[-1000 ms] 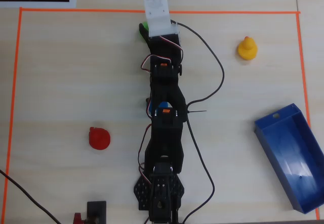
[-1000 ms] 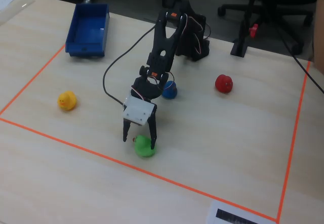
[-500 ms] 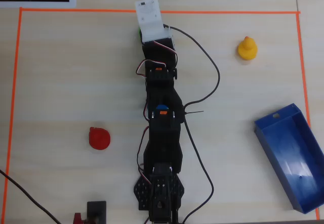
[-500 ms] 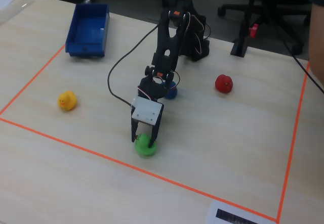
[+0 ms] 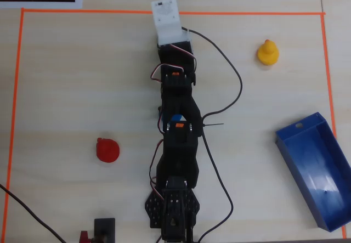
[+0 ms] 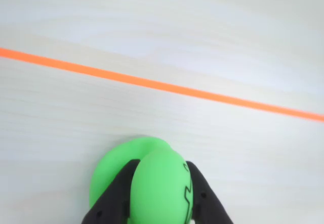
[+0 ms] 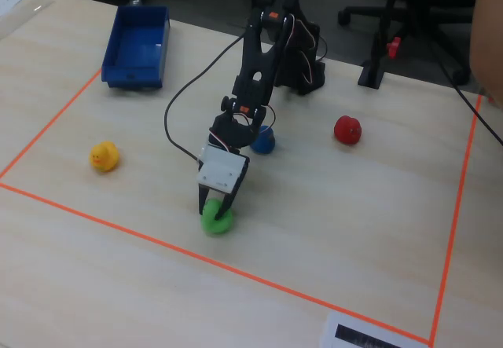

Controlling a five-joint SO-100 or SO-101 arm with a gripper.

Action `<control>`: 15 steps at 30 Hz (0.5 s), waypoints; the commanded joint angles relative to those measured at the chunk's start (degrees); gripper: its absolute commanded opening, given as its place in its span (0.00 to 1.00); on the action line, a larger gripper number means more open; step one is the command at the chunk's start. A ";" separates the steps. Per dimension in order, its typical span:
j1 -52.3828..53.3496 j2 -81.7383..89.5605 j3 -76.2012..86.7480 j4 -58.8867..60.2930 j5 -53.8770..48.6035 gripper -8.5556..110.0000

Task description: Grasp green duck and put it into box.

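Green duck (image 6: 152,183) hidden under arm overhead, beak unseen so facing unclear, gripper (image 6: 159,204) jaws closed against its sides, near the front taped edge.

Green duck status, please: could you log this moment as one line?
phase: grasp | gripper: around green duck, on table | box: empty, far | lifted: no

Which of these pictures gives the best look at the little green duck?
The wrist view: the green duck fills the bottom, between the pincer fingers. The fixed view shows it small on the table. In the overhead view the arm hides it.
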 commanded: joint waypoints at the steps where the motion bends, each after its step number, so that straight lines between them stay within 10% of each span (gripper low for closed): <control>1: 2.99 13.18 -1.23 11.51 4.57 0.07; 15: 25.14 50.27 15.38 38.06 7.29 0.07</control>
